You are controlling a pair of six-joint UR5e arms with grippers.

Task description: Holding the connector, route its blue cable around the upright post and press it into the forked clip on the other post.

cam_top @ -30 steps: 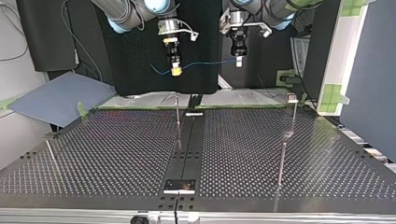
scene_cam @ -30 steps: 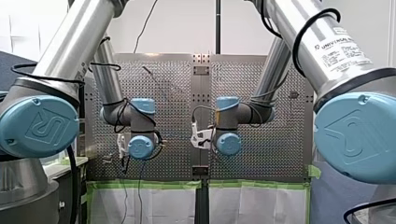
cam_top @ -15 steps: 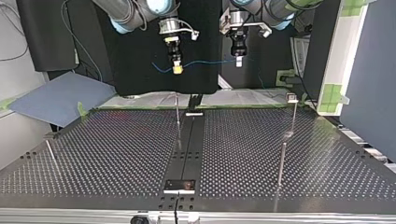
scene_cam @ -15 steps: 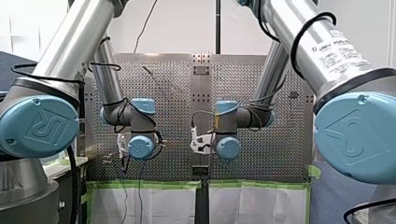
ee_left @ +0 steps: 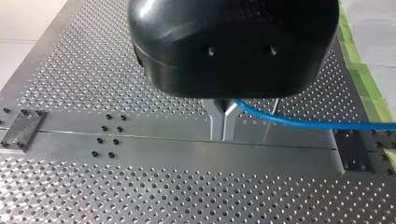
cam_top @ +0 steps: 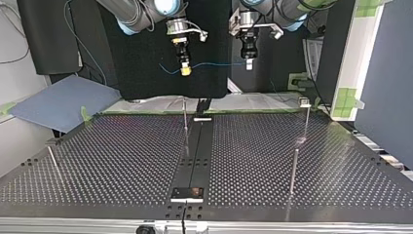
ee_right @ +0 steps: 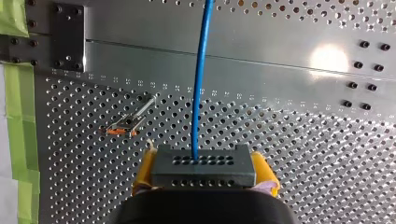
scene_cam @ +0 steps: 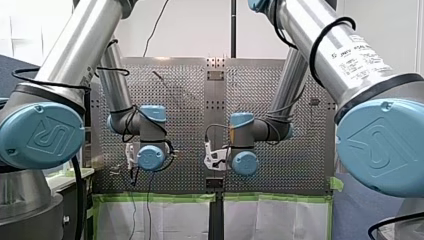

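Both aloft — right end effector (ee_right: 204,173) clamps connector (ee_right: 203,165); left end effector (ee_left: 223,133) pinches blue cable (ee_left: 299,122).

Lower now in the front view for my left arm's wrist (scene_cam: 244,163). Over in the top view, nudged a touch rightward and up with my right gripper (cam_top: 185,71), nearer my left gripper (cam_top: 249,64). More sag in the blue cable (cam_top: 214,63) between them.

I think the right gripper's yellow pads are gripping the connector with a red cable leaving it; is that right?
Not quite: the right wrist view shows the cable is blue, not red. The right gripper's yellow pads do grip the connector.
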